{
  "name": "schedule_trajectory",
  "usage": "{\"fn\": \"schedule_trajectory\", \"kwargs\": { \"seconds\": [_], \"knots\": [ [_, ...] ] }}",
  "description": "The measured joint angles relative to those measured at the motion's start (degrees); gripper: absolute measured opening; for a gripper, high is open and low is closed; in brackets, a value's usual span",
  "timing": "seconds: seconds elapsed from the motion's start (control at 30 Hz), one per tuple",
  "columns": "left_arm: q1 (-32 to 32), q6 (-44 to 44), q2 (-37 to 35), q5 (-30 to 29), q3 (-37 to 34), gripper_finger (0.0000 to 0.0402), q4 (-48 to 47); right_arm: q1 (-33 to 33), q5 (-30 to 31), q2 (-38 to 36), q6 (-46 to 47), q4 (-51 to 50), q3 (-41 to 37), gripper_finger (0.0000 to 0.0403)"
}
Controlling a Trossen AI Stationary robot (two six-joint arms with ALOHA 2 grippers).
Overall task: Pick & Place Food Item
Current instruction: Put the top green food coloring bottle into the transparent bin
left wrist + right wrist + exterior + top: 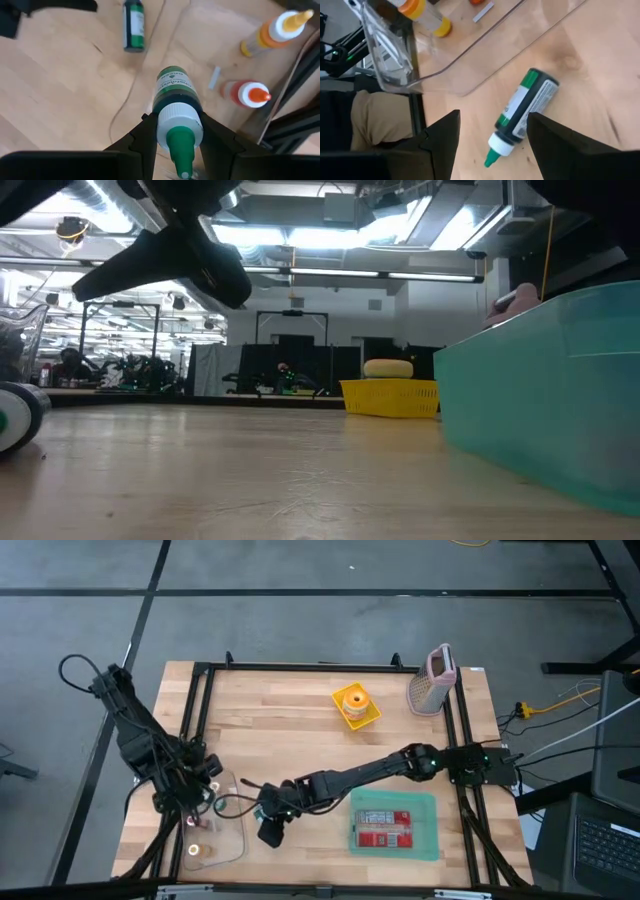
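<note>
At the table's left edge, the left gripper (172, 150) was clamped on a green-capped bottle (175, 107), nozzle pointing back at the wrist, held above the clear tray (470, 65). Below that hand, inside the tray, lay an orange-capped bottle (272, 30) and a red-capped bottle (245, 94). Further right, the right gripper (490, 135) hovered, fingers apart and empty, straddling from above a second green bottle (522, 115) lying on its side on the wood just outside the tray's rounded corner. Beyond the right arm sat a teal bin (395, 825) with a red packet, a yellow basket (355, 705) and a grater (432, 680), all well apart from either hand. Judged progress: two bottles placed, one carried over the tray, one not yet grasped.
</note>
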Motion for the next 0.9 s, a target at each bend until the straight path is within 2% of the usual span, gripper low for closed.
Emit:
{"fn": "schedule_trajectory", "kwargs": {
  "seconds": [0.2,0.5,0.9],
  "knots": [
    [-0.07,-1.95,6.92,1.55,0.1,0.0114,-1.94,-0.01,1.1,0.0,-1.14,0.08,-0.02,0.0226],
    [-0.07,-0.44,18.45,1.46,0.1,0.0114,-0.89,0.26,1.73,0.0,-3.12,0.38,-0.04,0.0226],
    [-0.07,-0.55,19.94,1.47,0.1,0.0114,3.86,0.97,2.37,0.02,-4.5,0.4,-0.04,0.0226]
  ]
}}
